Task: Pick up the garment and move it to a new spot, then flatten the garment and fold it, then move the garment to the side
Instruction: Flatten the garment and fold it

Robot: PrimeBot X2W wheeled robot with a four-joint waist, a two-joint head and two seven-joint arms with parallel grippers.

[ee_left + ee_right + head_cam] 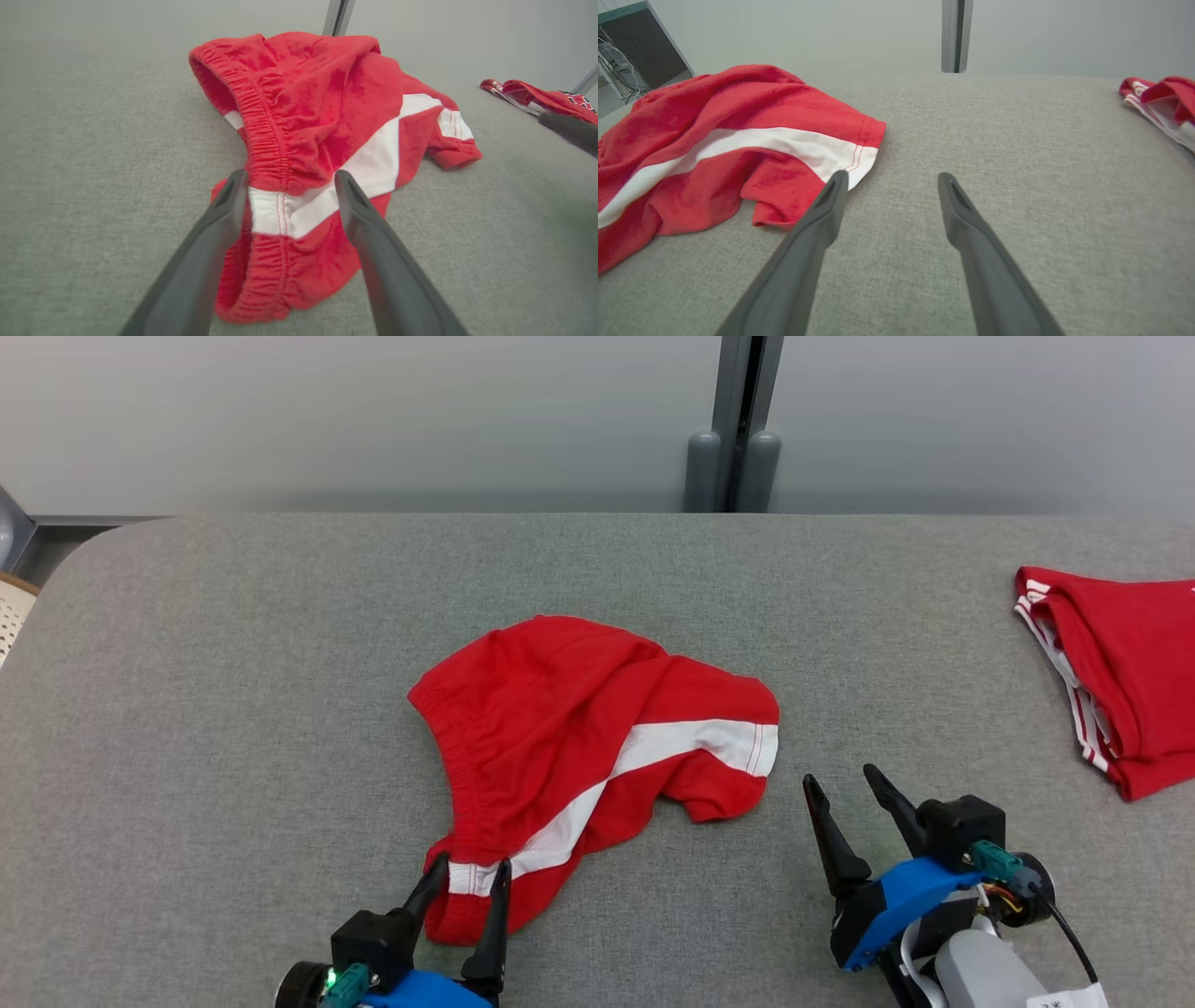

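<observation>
As our head view looks down, we list crumpled red white-striped cloth shorts [579, 728] mid grey fabric desk [233, 663]. Left wrist view: left tool [290, 176] spread astride the waistband [261, 135], likely for pickup. Right wrist view: right tool [892, 177] parted, beside hem [866, 140].

A: Where is the red garment [579, 756]?
B: Crumpled mid-worktop [233, 663], its white stripe showing. The left tool [472, 863] has its fingers spread at the near waistband end.
A: And the right tool [839, 775]?
B: Fingers apart, just beside the hem. A folded red piece [1134, 672] lies far right.
</observation>
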